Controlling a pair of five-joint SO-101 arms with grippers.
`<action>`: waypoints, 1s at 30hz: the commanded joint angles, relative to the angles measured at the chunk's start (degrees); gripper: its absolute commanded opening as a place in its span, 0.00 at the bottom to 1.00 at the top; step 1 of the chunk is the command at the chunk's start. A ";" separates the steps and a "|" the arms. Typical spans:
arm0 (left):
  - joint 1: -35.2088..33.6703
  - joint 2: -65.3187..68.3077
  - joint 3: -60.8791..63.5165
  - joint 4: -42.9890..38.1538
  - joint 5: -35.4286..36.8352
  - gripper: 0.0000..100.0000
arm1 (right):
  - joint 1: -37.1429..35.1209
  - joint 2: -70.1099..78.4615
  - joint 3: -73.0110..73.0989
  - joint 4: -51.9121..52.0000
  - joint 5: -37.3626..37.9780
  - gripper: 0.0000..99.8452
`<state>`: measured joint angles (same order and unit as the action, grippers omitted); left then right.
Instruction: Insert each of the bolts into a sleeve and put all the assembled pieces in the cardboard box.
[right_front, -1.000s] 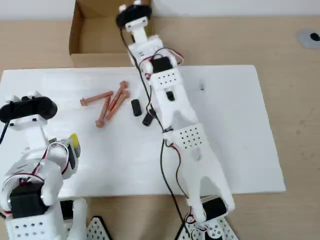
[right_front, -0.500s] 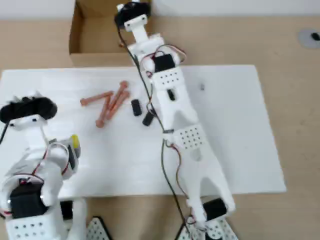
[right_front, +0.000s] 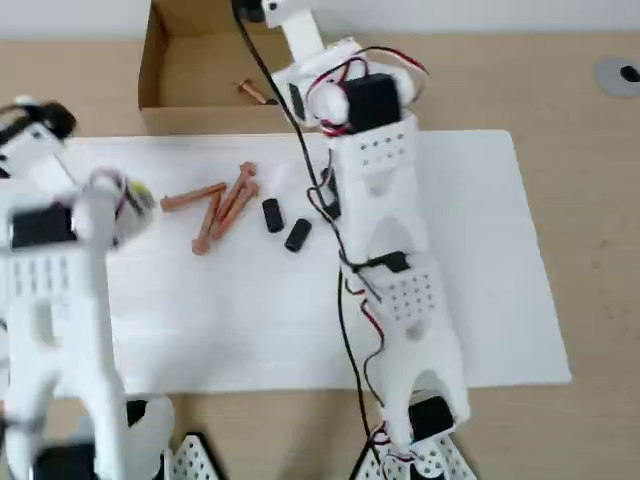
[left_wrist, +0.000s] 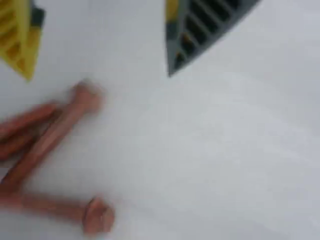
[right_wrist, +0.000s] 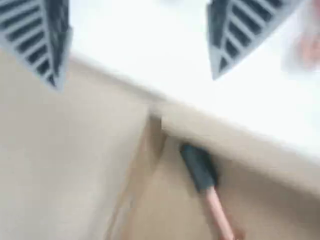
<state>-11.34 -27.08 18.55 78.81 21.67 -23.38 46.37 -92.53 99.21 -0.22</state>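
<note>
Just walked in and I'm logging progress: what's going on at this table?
The right gripper hangs open over the cardboard box, where one sleeved bolt already lies. The left gripper is open above the loose bolts on the white sheet. Four empty black sleeves lie beside them.

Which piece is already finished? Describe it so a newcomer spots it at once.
Find the cardboard box beyond the white sheet. On its floor, close to the wall nearest the sheet, lies a copper bolt with a black sleeve on one end. Only it wears a sleeve; the other bolts lie bare on the sheet beside four loose sleeves.
</note>
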 joint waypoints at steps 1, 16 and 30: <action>2.37 11.30 -9.49 -1.14 19.52 0.19 | 3.91 -7.60 -0.40 3.25 0.44 0.23; 8.97 24.13 -8.79 -7.21 44.92 0.19 | 9.01 -40.66 44.44 3.34 0.35 0.23; 7.03 31.87 -9.58 -11.60 51.52 0.19 | 9.27 -60.09 73.19 3.25 0.35 0.23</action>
<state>-3.08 4.84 10.90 67.82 72.48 -14.95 -10.42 -20.26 101.67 -0.22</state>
